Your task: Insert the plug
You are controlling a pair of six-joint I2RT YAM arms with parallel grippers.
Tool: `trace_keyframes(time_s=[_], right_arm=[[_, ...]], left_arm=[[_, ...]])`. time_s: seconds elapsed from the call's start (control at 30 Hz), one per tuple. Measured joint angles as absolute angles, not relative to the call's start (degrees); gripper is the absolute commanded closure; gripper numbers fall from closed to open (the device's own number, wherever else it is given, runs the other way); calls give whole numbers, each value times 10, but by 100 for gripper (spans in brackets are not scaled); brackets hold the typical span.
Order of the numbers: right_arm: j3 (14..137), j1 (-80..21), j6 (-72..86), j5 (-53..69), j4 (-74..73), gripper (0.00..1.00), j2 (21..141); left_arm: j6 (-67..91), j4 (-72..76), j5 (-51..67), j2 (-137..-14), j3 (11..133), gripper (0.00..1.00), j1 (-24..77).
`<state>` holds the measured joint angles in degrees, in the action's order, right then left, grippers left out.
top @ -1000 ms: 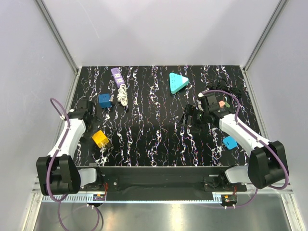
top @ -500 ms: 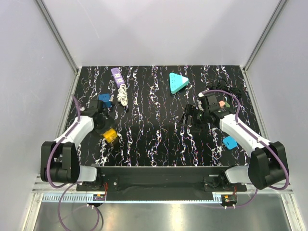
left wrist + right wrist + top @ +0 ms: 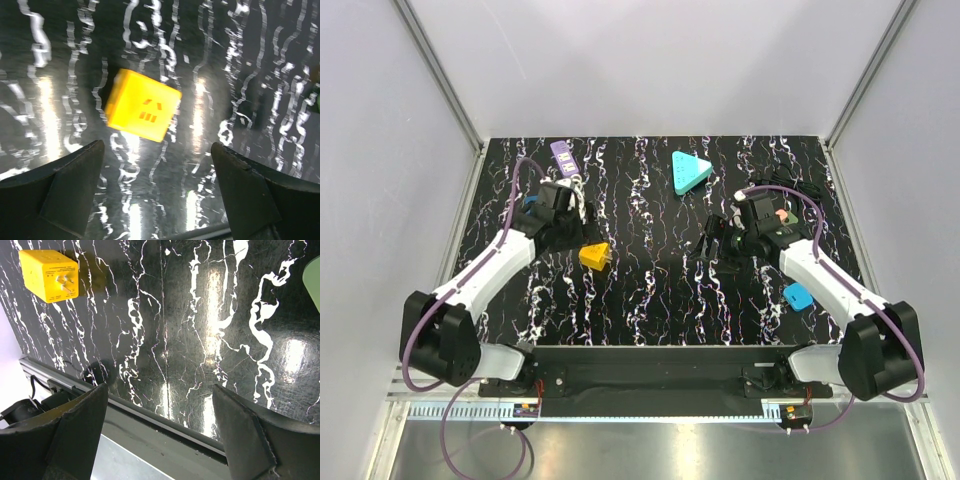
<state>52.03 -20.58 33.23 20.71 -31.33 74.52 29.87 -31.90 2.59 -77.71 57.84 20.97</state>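
The plug is a yellow cube (image 3: 593, 256) lying on the black marbled table (image 3: 650, 290), left of centre. In the left wrist view the yellow cube (image 3: 142, 105) is blurred, with slot marks on its face, and lies just beyond the fingertips, not between them. My left gripper (image 3: 570, 236) (image 3: 157, 148) is open and empty. My right gripper (image 3: 716, 241) (image 3: 160, 390) hangs open over bare table at centre right. Its camera sees the yellow cube (image 3: 49, 275) far off, with metal prongs showing. A purple power strip (image 3: 562, 153) with a coiled white cable (image 3: 576, 196) lies at the back left.
A blue cube (image 3: 531, 203) peeks out behind the left arm. A teal triangular block (image 3: 689, 171) sits at the back, a small light blue piece (image 3: 797, 296) lies beside the right arm, and black cable (image 3: 790, 184) runs at the back right. The table's front rail (image 3: 165, 425) shows low in the right gripper's view.
The left arm swung from the table's left edge toward the back and centre. The yellow cube moved with it, right and away from the front. The right arm barely moved.
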Motion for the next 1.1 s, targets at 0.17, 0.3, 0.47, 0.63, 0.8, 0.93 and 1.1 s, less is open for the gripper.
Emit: trace_keyframes(time_s=[0.17,0.3,0.47,0.63,0.8,0.93,1.1], right_arm=[[518,-206,332,207,-313,9,732],[514,-206,332,207,-313,9,730],[510,-206,332,207,-315,9,722],[508,-206,327,207,-316,9,707],[506,-206,322,207,-318,9,707],[506,-206,310,204,-317,9,707],[505,-206,296,204,-300,9,707]], left_arm=[[241,-346,7,-787,592,9,207],[152,-369,16,-843,651,6,211],[87,-381,24,-937,724,7,215],[60,-408,37,-981,723,13,224],[64,-416,44,-983,716,32,242],[78,-415,65,-978,716,65,250],[93,-418,95,-973,716,78,255]])
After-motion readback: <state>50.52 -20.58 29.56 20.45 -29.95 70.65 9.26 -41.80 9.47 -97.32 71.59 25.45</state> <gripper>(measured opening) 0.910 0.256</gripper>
